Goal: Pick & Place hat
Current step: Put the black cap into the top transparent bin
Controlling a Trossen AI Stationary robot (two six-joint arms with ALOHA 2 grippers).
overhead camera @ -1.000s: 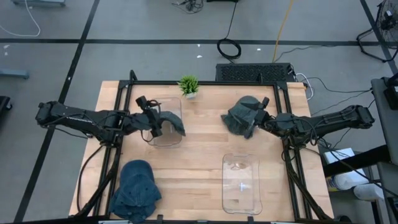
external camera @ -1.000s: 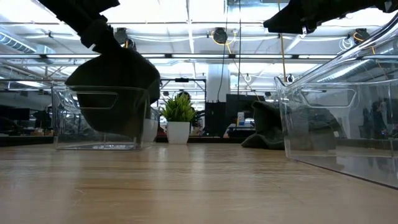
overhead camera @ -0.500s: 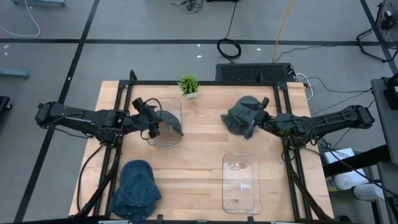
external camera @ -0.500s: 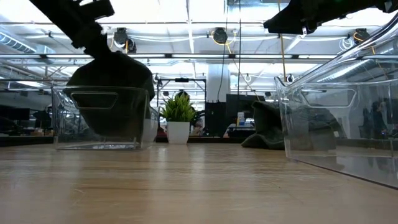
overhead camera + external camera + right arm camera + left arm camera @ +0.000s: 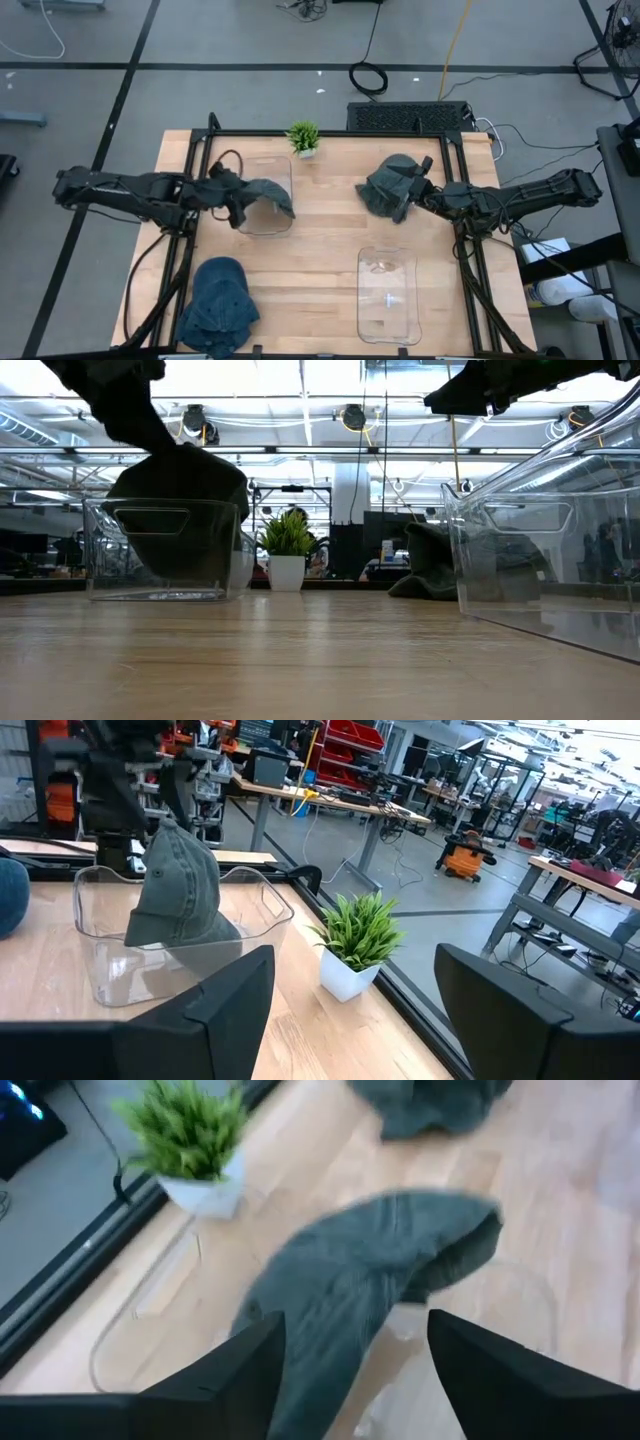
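Overhead, left gripper (image 5: pixel 228 190), fingers parted, beside hat (image 5: pixel 262 194) draped over bin (image 5: pixel 268 222); right gripper (image 5: pixel 418 190), unclenched, hovers above second hat (image 5: pixel 388 185).

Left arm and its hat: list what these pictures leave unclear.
- Left gripper, high view: its fingertips merge with the grey hat, so contact is unclear.
- Left wrist view: motion blur; the hat lies beyond the open fingers.
- Low view: the arm is cut off by the top edge.
- Clear bin, low view: the hat fills it, hiding its far wall.
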